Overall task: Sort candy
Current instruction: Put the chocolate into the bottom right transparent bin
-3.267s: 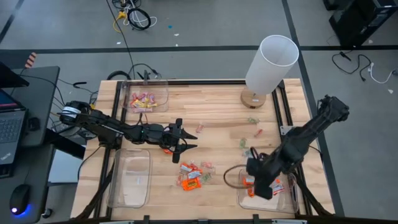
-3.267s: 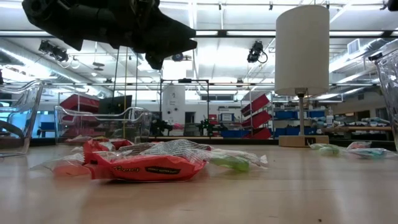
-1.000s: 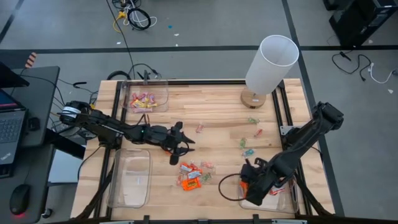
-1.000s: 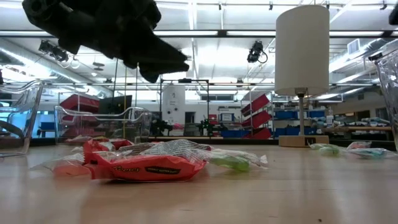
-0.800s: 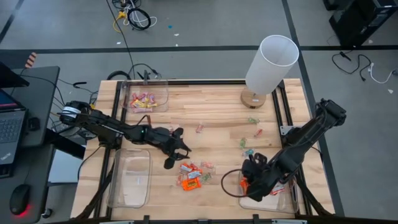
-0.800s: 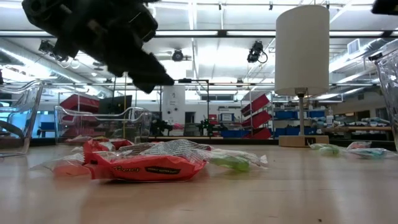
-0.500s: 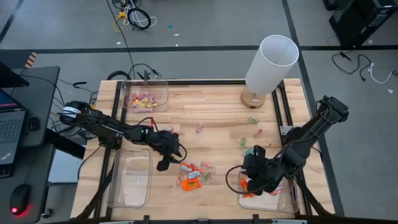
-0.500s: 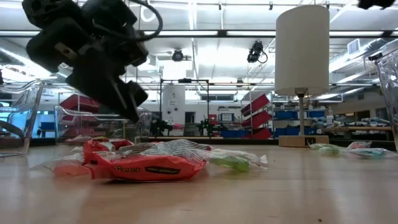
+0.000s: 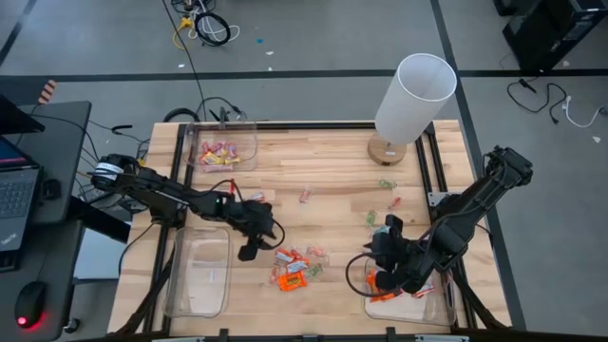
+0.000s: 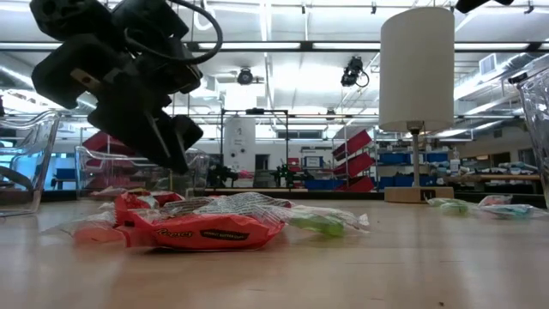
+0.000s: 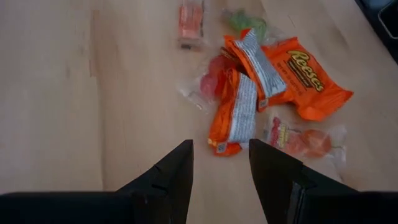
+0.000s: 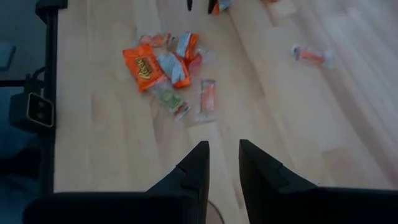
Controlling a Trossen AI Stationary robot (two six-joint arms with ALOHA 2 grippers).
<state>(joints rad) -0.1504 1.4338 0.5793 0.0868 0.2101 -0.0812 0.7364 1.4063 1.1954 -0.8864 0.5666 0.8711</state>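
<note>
The desk (image 9: 323, 166) is a pale wooden top in a dark frame. A white lamp (image 9: 412, 100) stands at its 1 o'clock corner.

Three clear bins sit on the desk. One bin (image 9: 224, 147) at 11 o'clock holds pink and yellow candy (image 9: 217, 152). A second bin (image 9: 199, 274) at 7 o'clock shows no candy inside. A third bin (image 9: 418, 306) at 5 o'clock holds orange candy; the right arm covers much of it.

The left arm reaches from the 9 o'clock edge toward the desk centre. The left gripper (image 9: 249, 249) points down above the desk surface, just at 9 o'clock of the central candy pile (image 9: 293, 269). In the left wrist view its fingers (image 11: 173, 177) stand apart with a moderate gap and hold nothing; the pile lies just beyond the tips, not touched.

The right arm comes in from the 3 o'clock edge. The right gripper (image 9: 388, 280) sits at the inner edge of the 5 o'clock bin. In the right wrist view its fingers (image 12: 196, 165) stand narrowly apart with nothing visible between them.

The pile, at 6 o'clock of the desk centre, contains orange wrappers, one green piece and some clear-wrapped pink pieces. Green and red candy pieces (image 9: 381, 214) lie scattered at 3 o'clock of the centre. One single pink piece (image 9: 305, 196) lies near the centre, apart from the rest.
</note>
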